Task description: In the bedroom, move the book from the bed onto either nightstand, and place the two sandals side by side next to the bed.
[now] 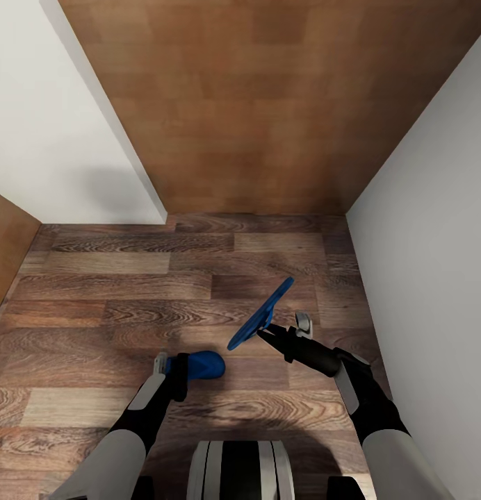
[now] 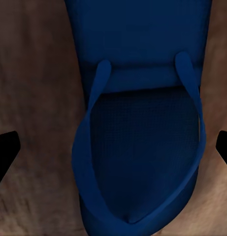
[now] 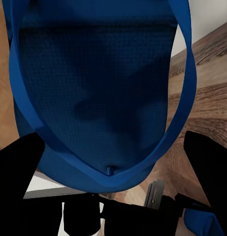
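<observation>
I hold one bright blue sandal in my right hand, above a wood-plank floor. The left gripper (image 1: 176,364) is open over a sandal (image 1: 202,366) that looks short and foreshortened from the head. In the left wrist view this sandal (image 2: 138,147) spreads between the dark fingertips (image 2: 5,152), its thin straps on show. The right gripper (image 1: 279,333) is shut on the other sandal (image 1: 261,314), which tilts up and away from it. That sandal (image 3: 93,88) sits between the black fingers (image 3: 19,167) in the right wrist view. The book, bed and nightstands are out of view.
White walls stand close on the left (image 1: 60,139) and right (image 1: 435,243), with a narrow stretch of plank floor (image 1: 129,292) between them. A brown wooden panel (image 1: 268,104) closes the far end. Another brown surface (image 1: 7,243) shows at the left edge.
</observation>
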